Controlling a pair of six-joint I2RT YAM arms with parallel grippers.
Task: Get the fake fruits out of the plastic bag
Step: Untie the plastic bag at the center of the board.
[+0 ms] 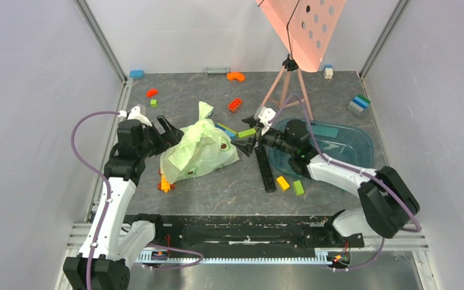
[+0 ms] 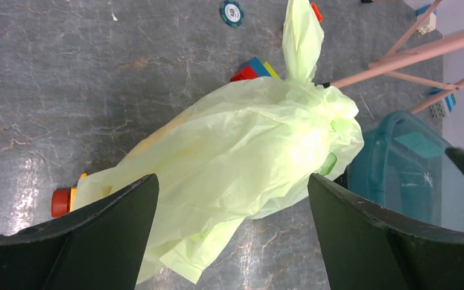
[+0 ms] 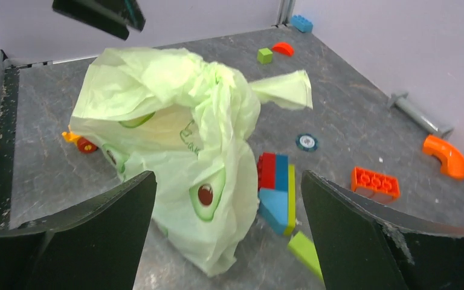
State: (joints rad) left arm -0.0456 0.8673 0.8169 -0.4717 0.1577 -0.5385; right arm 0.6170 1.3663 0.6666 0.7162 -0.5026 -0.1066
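Plastic bag [image 1: 200, 151] lies betw. left gripper [image 2: 232, 178] & right gripper [image 3: 228, 175] (both wide open, nothing held).

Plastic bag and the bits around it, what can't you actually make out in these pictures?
- Fake fruits: all views, the film of the plastic bag hides them; number and kind unclear.
- Orange and red toy: all views, partly under the bag's corner.
- Brick stack: left wrist view, the bag covers its lower part.
- Teal tray: top view, the right arm crosses it.
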